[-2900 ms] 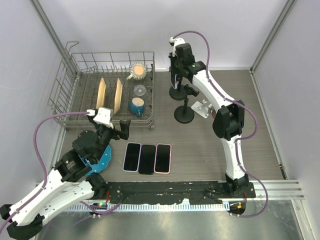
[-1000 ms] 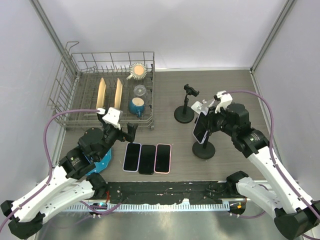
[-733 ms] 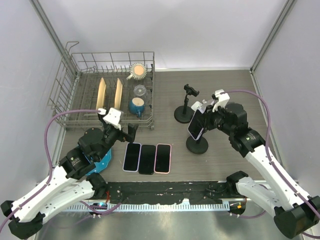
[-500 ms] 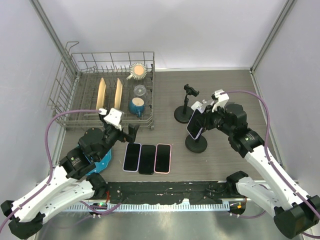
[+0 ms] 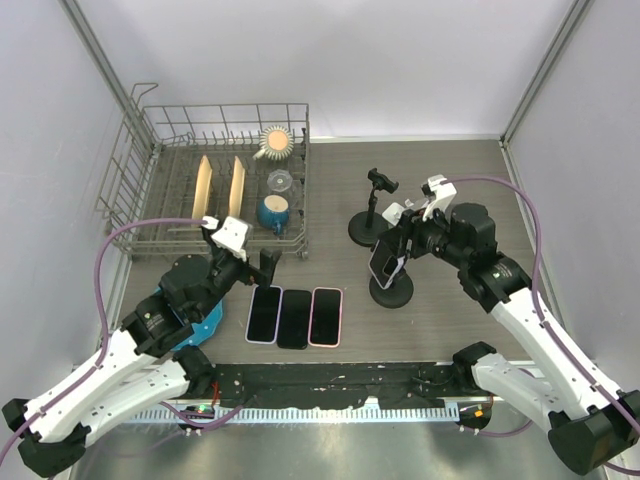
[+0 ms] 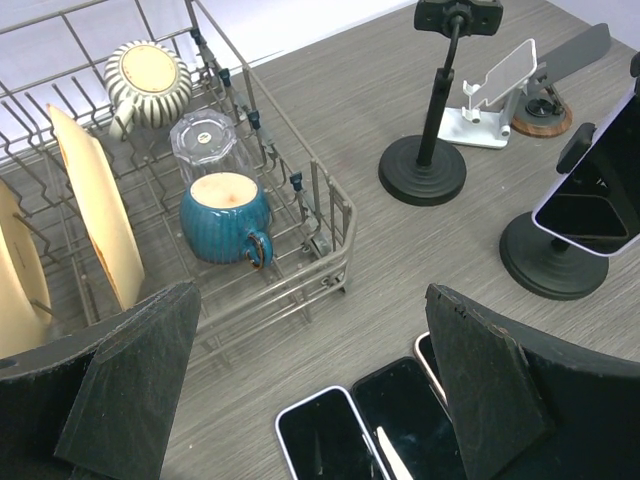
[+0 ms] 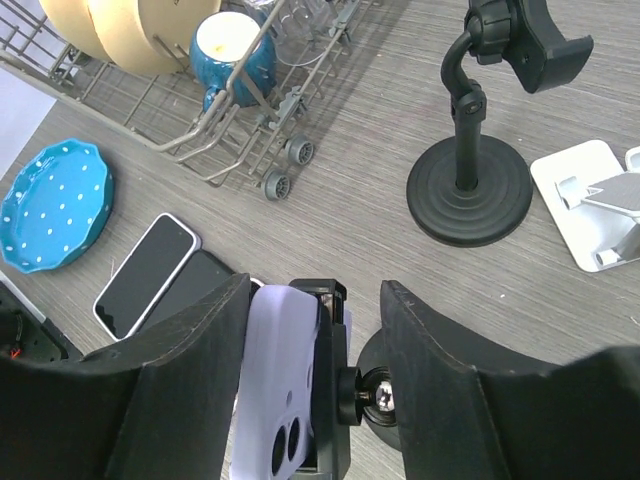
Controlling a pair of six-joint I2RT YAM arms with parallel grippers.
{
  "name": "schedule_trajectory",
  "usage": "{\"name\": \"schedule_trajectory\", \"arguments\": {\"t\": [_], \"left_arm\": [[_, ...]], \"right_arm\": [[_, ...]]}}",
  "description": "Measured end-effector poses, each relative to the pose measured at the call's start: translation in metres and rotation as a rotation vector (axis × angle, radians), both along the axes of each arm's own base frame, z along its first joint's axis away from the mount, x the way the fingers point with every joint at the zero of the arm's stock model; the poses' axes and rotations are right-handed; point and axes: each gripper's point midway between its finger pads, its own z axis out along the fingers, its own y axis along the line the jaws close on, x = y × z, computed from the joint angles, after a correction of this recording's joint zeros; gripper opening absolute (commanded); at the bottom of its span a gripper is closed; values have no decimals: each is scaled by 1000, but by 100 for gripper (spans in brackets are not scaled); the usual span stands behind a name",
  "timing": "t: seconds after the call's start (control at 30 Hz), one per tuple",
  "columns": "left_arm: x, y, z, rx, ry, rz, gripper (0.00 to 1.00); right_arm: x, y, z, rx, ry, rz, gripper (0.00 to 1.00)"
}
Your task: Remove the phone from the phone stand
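a grey wire dish rack (image 5: 175, 195) is seen at the far left, holding two tan plates (image 5: 203, 190) on edge, a dark blue ribbed mug (image 5: 273, 212), an upturned clear glass (image 5: 280, 181) and a cream striped pot (image 5: 274, 142). a blue dotted scalloped plate (image 7: 55, 205) is laid flat in front of the rack, partly covered by the left arm. the left gripper (image 5: 255, 268) is held above the table just beside the rack's near corner; its fingers (image 6: 140, 380) are spread wide and nothing is held between them. three smartphones (image 5: 295, 318) are laid face up, side by side, near the table's front edge.

right of these, the lavender-cased phone (image 5: 383, 262) is seated, tilted, in the clamp of a black round-based phone stand (image 5: 392, 293). the right gripper (image 7: 320, 370) is placed astride phone and clamp: one finger lies against the case, while a gap is visible at the other. whether pressure is applied cannot be told. an empty second black stand (image 5: 368, 228) and a white folding stand (image 5: 405, 213) are positioned behind.
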Motion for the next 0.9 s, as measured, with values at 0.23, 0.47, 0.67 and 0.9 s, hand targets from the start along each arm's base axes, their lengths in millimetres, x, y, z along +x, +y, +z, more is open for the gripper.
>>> {"name": "schedule_trajectory", "arguments": {"t": [0.23,0.47,0.67,0.9], "left_arm": [[-1,-5,-3,-4,16,-21,100],[-3,-30,-9,-72,120,-77,100],[-9,-66,-22,-157,272,-157,100],[-34,-122,-32,-163,342,-265,100]], "right_arm": [[1,-7,13,3,15,-52,75],[13,-35,32,-28,20,-239,78],[18,-58,7,-111,104,-365,79],[17,-81,-20,-155,173,-444,80]]}}
